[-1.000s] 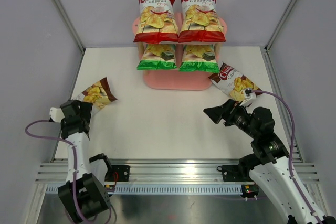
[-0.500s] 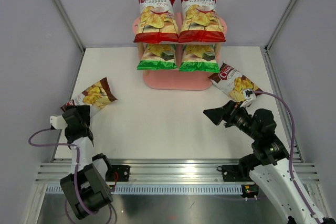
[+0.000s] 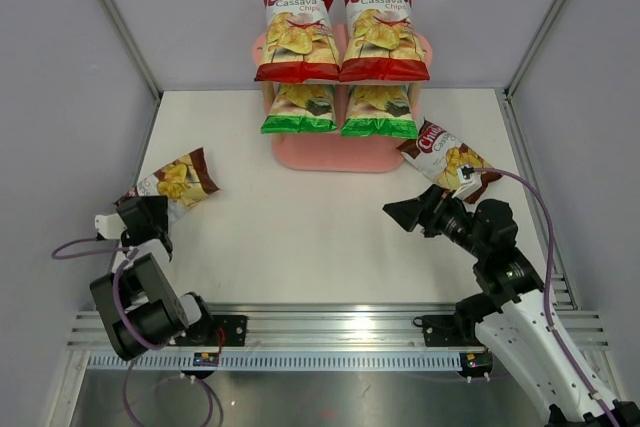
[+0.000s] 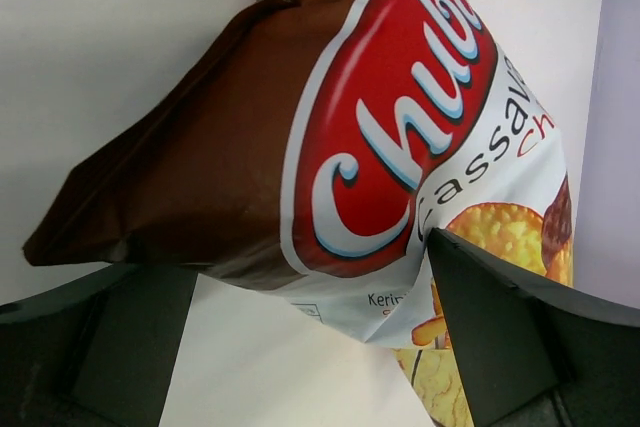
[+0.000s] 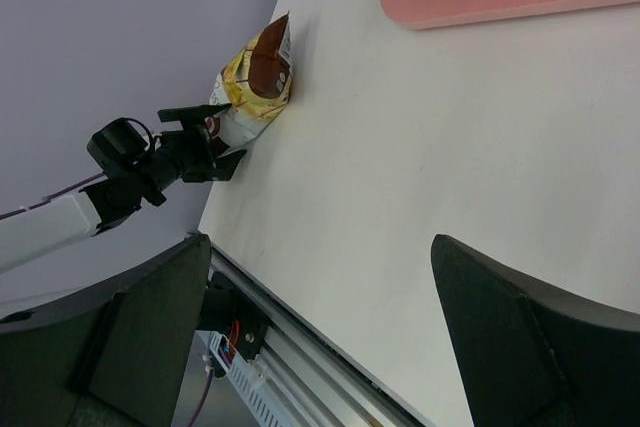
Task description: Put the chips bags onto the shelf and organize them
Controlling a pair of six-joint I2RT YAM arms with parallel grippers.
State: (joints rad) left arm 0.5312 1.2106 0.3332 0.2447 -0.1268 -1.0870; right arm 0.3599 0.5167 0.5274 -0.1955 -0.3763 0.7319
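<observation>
Left claw [image 4: 312, 257]: we see it spread around one end of the brown chips bag [image 4: 200, 167].
Right claw [image 5: 322, 245]: we see it spread wide, hovering over the surface [image 5: 420, 147].

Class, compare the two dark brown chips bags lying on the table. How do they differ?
The left brown bag lies near the table's left edge, far from the shelf; the right brown bag lies beside the shelf's bottom board. The open left claw straddles the left brown bag's end; the open right claw points away from the right brown bag. Both lie flat, unshelved.
</observation>
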